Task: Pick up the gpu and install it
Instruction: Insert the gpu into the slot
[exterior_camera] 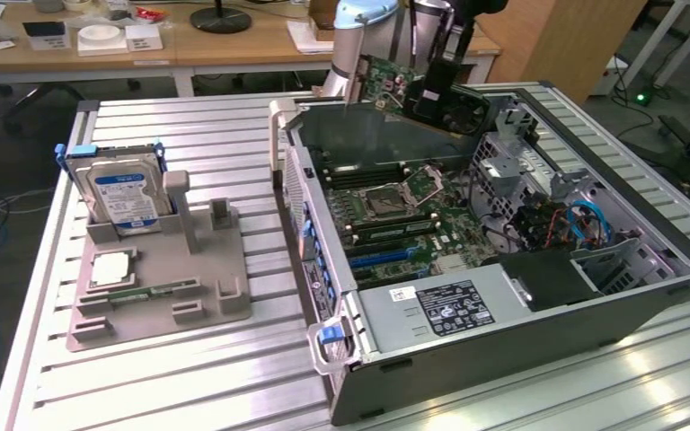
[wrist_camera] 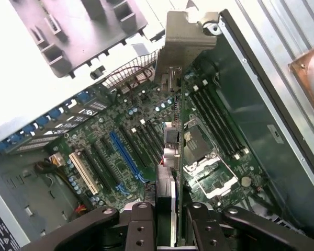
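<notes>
The gpu, a thin green-brown card, hangs tilted in the air over the far end of the open computer case. My gripper is shut on the card's upper edge. In the wrist view the gpu runs edge-on away from my gripper, and its silver end bracket is at the far end. Both black fingers press on the card's sides. Below it lies the motherboard with a blue slot and several black slots beside it.
A grey fixture on the exterior view's left holds a silver hard drive with a blue label, a processor chip and a memory stick. Inside the case are the CPU socket, cables and the power supply.
</notes>
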`<move>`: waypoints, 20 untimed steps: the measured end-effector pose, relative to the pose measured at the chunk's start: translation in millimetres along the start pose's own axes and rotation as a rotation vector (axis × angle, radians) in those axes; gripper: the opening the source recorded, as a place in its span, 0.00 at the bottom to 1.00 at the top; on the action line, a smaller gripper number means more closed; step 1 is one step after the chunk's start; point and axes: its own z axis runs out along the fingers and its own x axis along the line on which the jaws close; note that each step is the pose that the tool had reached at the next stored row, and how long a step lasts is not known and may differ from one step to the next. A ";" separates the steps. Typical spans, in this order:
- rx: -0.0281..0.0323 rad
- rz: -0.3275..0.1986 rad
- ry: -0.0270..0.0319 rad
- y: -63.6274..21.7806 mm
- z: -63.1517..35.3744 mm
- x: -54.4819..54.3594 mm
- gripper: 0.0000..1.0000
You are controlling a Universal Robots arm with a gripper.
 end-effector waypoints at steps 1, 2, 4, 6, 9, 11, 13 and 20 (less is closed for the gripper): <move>-0.0003 -0.013 0.0009 0.0 0.0 0.0 0.27; -0.0006 -0.027 0.0019 0.0 0.0 0.0 0.27; -0.0011 -0.055 0.0038 0.0 0.0 0.0 0.27; -0.0018 -0.084 0.0057 0.0 0.0 0.0 0.27; -0.0035 -0.171 0.0115 0.0 0.0 0.0 0.27; -0.0043 -0.204 0.0137 0.0 0.1 0.0 0.27; -0.0044 -0.243 0.0160 0.0 0.4 0.0 0.27; 0.0126 -0.356 0.0162 -0.3 3.9 0.0 0.27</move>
